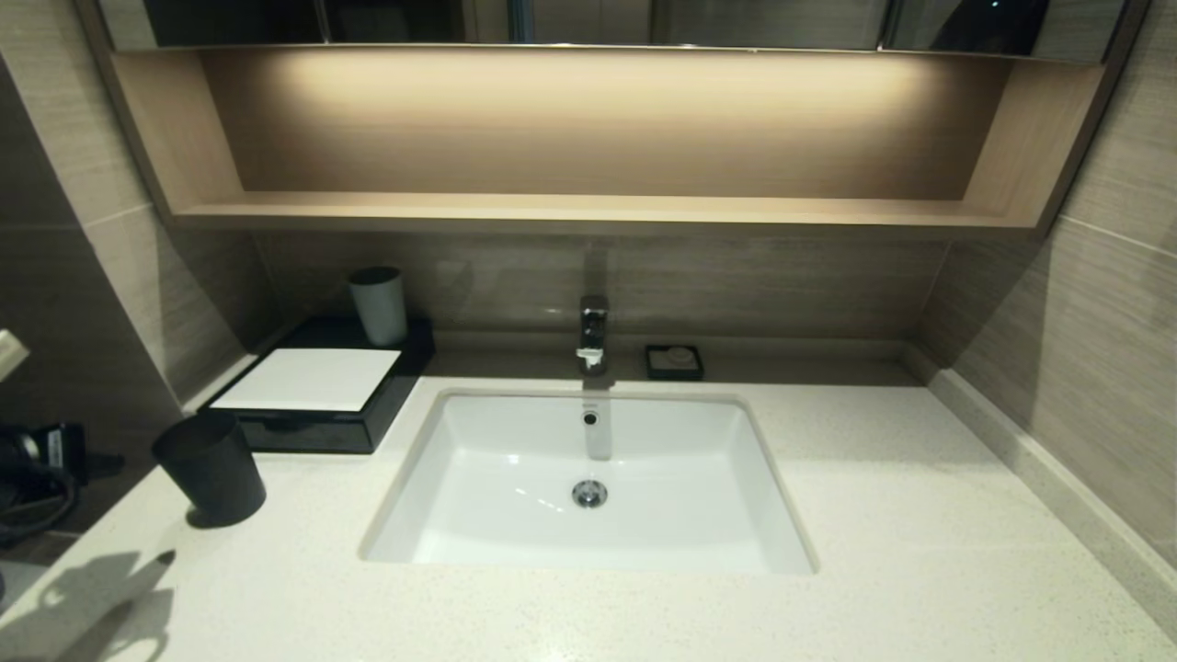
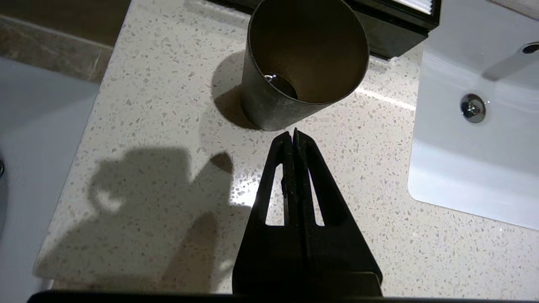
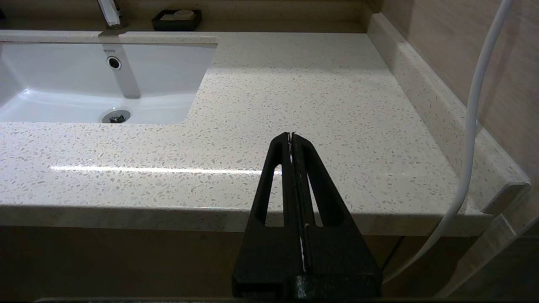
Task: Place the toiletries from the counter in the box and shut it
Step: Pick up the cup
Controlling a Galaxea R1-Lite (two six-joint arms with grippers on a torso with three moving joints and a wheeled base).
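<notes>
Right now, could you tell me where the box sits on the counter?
In the head view the box sits at the counter's back left, left of the basin, behind the dark cup.

"TOTO" is printed on the basin wall above its overflow hole.

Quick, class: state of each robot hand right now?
Left hand: closed, holding nothing, above the counter near the dark cup.
Right hand: closed, empty, by the counter's front edge.
</notes>
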